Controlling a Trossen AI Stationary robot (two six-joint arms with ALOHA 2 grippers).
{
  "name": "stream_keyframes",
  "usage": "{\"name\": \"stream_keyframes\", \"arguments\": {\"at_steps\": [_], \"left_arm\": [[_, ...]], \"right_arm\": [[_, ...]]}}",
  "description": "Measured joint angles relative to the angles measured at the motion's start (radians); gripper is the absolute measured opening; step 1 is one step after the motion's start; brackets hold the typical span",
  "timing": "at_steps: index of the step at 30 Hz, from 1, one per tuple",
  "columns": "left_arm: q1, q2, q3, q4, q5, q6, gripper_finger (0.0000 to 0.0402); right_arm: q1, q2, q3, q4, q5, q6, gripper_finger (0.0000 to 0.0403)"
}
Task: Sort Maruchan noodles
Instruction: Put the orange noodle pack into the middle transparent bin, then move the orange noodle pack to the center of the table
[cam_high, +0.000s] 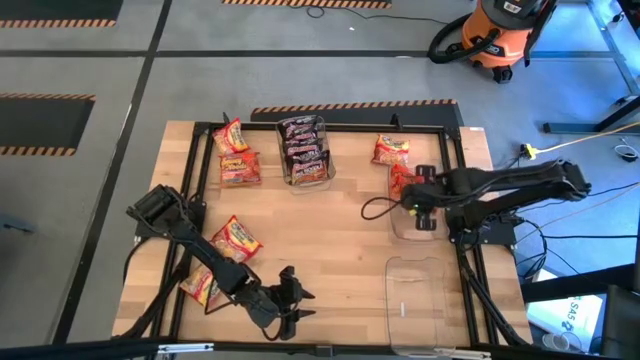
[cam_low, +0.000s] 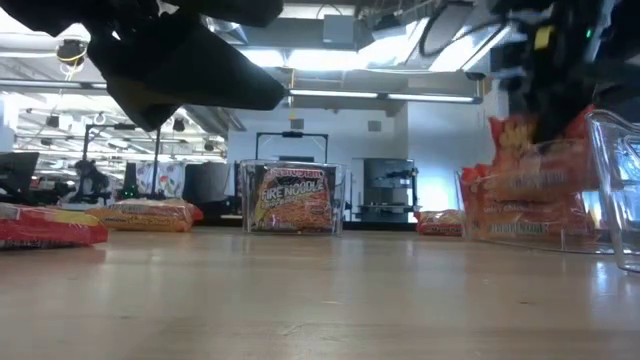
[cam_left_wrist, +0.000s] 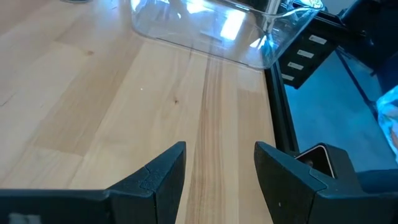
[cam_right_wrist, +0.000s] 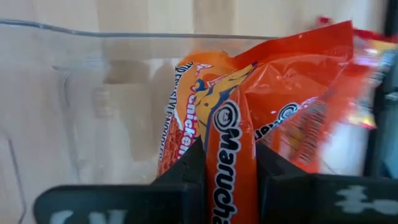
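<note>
Orange Maruchan packets lie flat on the wood: two at the far left (cam_high: 232, 135) (cam_high: 240, 168), two at the near left (cam_high: 235, 238) (cam_high: 203, 285), one at the far right (cam_high: 390, 150). Dark packets (cam_high: 305, 150) stand in a clear bin at the far middle. My right gripper (cam_high: 418, 200) is over a clear bin (cam_high: 400, 225) at the right and is shut on an orange packet (cam_right_wrist: 261, 93). More orange packets (cam_low: 530, 200) are stacked in that bin. My left gripper (cam_high: 300, 303) is open above bare wood near the near edge and holds nothing. My right gripper pinches a raised fold of the orange packet (cam_right_wrist: 229, 149) between its two fingers (cam_right_wrist: 189, 168). The fingers come from above, pointing down into the clear bin. The packet hangs below the fingers inside the bin walls; whether its lower end rests on the packets beneath, I cannot tell.
An empty clear bin (cam_high: 415, 290) sits at the near right, ahead of my left gripper (cam_left_wrist: 219, 168). A black frame (cam_high: 465, 270) runs along the table's edges. Open wood lies in the table's middle (cam_high: 330, 230). An orange vacuum (cam_high: 500, 35) stands on the floor beyond.
</note>
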Motion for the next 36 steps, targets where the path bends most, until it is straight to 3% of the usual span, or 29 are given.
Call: {"name": "stream_keyframes", "arguments": {"at_steps": [9,15,24,29,36], "left_arm": [[0.014,0.0,0.0,-0.001,0.0,0.009,0.0186],[0.016,0.0,0.0,-0.005,0.0,0.03,0.0186],[0.015,0.0,0.0,-0.008,0.0,0.03,0.0186],[0.015,-0.002,0.0,-0.01,0.04,0.03,0.0185],[0.015,-0.031,0.001,-0.054,0.103,-0.003,0.0185]], "right_arm": [[-0.085,0.096,-0.123,0.166,-0.072,-0.053,0.005],[-0.089,0.156,-0.122,0.196,-0.024,-0.061,0.0059],[-0.089,0.164,-0.12,0.185,-0.014,-0.057,0.016],[-0.089,0.164,-0.025,0.1,-0.043,-0.049,0.0199],[-0.088,0.163,0.214,-0.108,-0.168,0.085,0.0209]]}}
